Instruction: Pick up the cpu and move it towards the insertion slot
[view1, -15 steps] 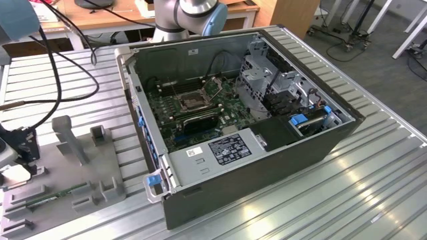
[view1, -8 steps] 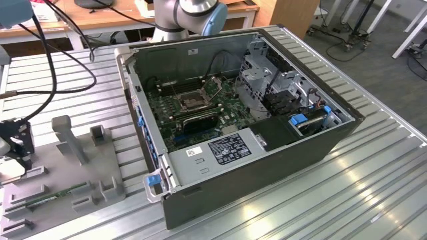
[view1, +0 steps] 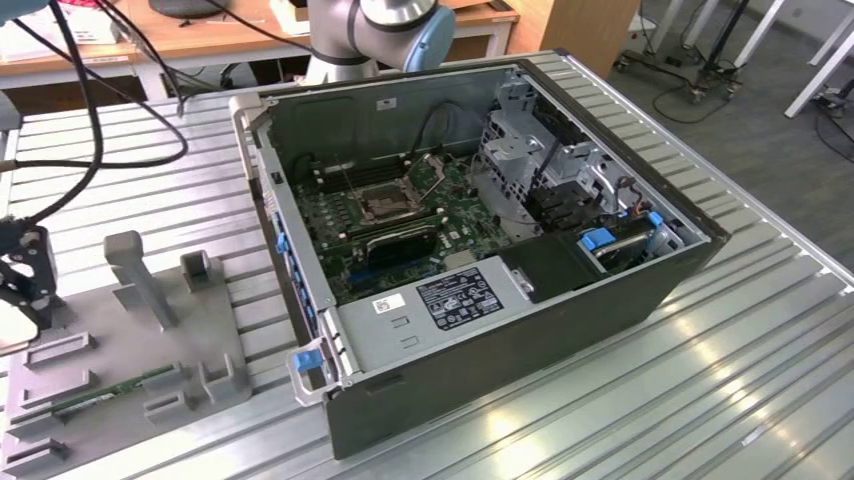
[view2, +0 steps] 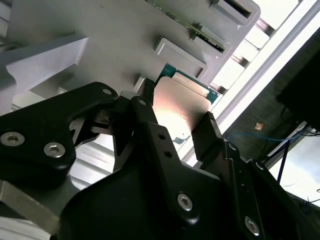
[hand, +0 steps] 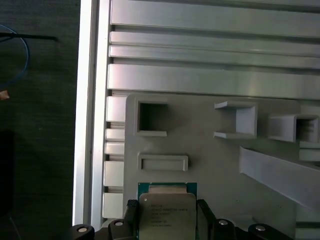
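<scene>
The cpu (hand: 166, 212), a small flat square chip with a pale metal top and a green rim, lies low over the grey plastic tray (hand: 210, 165). In both wrist views my gripper (hand: 166, 220) has one black finger against each side of the chip. It shows again in the second wrist view as the cpu (view2: 177, 107) between the fingers of the gripper (view2: 175, 111). In the exterior view the gripper (view1: 24, 275) is at the far left, by the tray (view1: 120, 350). The insertion slot (view1: 378, 205), a shiny frame with a dark centre, sits on the green board inside the open computer case, far from the gripper.
The open computer case (view1: 534, 300) takes up the middle of the ribbed metal table (view1: 721, 380). A long green memory stick (view1: 100, 393) rests in the tray, among upright grey posts (view1: 134, 275). Black cables (view1: 80, 110) hang at the exterior view's left.
</scene>
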